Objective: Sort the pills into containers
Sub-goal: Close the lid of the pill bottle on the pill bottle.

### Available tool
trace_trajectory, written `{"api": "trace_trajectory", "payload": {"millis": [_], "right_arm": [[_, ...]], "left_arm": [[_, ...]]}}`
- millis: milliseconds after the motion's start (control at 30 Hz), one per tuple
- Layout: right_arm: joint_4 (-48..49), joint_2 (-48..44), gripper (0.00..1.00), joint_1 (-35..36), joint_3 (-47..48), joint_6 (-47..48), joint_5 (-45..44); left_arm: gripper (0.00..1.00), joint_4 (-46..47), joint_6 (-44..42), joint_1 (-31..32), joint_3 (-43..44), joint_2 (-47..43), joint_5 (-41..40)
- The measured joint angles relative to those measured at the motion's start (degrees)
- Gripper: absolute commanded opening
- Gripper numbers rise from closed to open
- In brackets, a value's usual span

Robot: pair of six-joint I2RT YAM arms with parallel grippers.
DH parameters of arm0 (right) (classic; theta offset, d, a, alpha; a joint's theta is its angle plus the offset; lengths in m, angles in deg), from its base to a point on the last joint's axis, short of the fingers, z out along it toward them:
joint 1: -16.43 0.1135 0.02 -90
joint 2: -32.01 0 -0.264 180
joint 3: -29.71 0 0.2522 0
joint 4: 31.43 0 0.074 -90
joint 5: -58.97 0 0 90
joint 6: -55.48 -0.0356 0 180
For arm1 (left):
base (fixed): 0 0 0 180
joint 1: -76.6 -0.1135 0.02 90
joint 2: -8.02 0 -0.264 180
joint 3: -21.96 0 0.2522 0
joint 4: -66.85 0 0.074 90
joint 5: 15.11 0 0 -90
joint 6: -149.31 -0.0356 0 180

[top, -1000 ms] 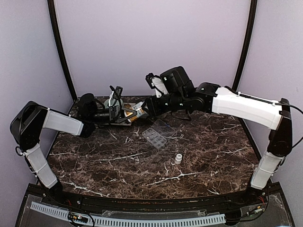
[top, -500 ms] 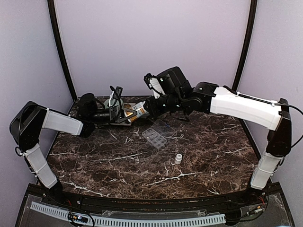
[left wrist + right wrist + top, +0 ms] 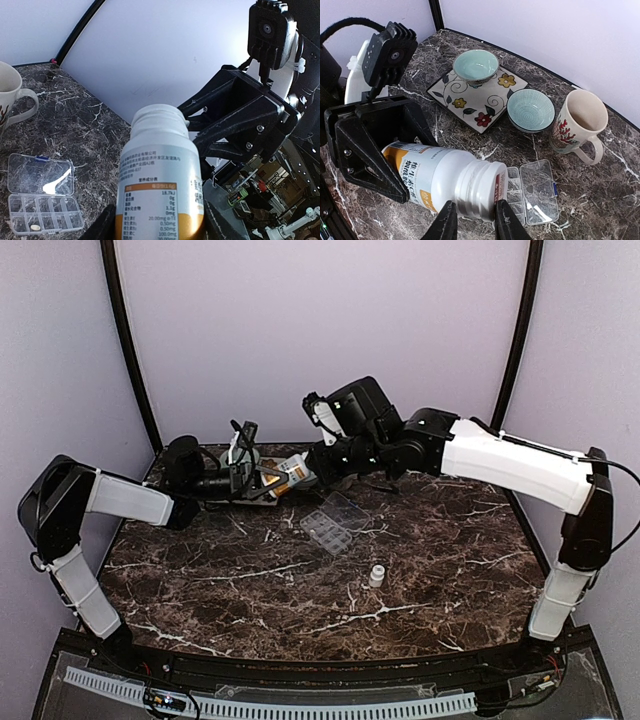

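My left gripper (image 3: pixel 160 222) is shut on the body of a white pill bottle (image 3: pixel 162 170) with an orange label, holding it on its side above the back left of the table. The bottle's threaded neck has no cap. My right gripper (image 3: pixel 474 214) has a finger on each side of that neck, closed against it. In the top view the two grippers meet at the pill bottle (image 3: pixel 283 477). The clear containers box (image 3: pixel 532 192) lies below with its lid open. One small pale pill (image 3: pixel 34 226) sits in a compartment.
A small white bottle (image 3: pixel 376 575) stands on the marble in front of the box. Behind are a flowered square plate (image 3: pixel 485 97) with a pale green bowl (image 3: pixel 476 65) on it, a second bowl (image 3: pixel 530 110), and a mug (image 3: pixel 580 125).
The right gripper's fingers have closed in on the bottle's neck, and the right arm has edged slightly left. The left arm and the bottle have stayed still.
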Motion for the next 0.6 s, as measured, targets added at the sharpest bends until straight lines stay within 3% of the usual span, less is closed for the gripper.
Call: {"api": "trace_trajectory", "payload": {"millis": [600], "right_arm": [[-6.71, 5.16, 0.06, 1.73, 7.65, 1.57, -5.88]], "left_arm": [[0.00, -2.49, -0.04, -0.63, 0.00, -0.39, 0.00]]}}
